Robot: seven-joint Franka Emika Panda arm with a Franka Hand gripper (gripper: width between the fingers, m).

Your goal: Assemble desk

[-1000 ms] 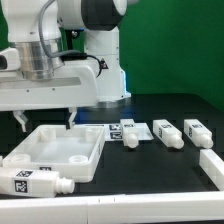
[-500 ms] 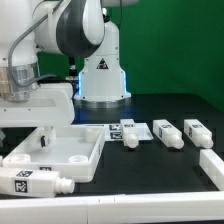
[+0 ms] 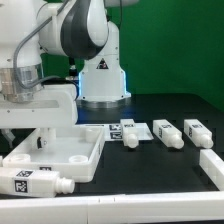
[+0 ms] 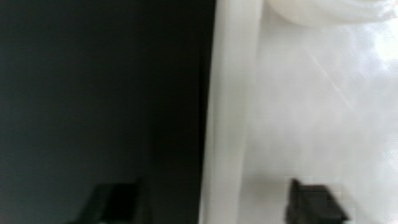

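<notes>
Across the lower half of the exterior view runs a black table, flat and matte, with a green backdrop behind it filling the upper right of the frame. At upper centre the arm's white base stands at the table's far side. A white bar lies at the lower right edge of the frame.

The tabletop sits at lower left, its raised rim and round sockets facing up. Just in front of it, in the bottom left corner, one leg lies on its side with a tag towards the camera. Three more legs lie in a row at centre right, apart from one another and from the tabletop.

The gripper hangs low over the tabletop's edge at the far left of the exterior view. In the wrist view its two dark fingers stand partly apart, astride the rim: one is over the black table outside, the other over the white panel inside. A gap shows between each fingertip and the rim, so they pinch nothing. Whether the tips reach the surface below cannot be told.
</notes>
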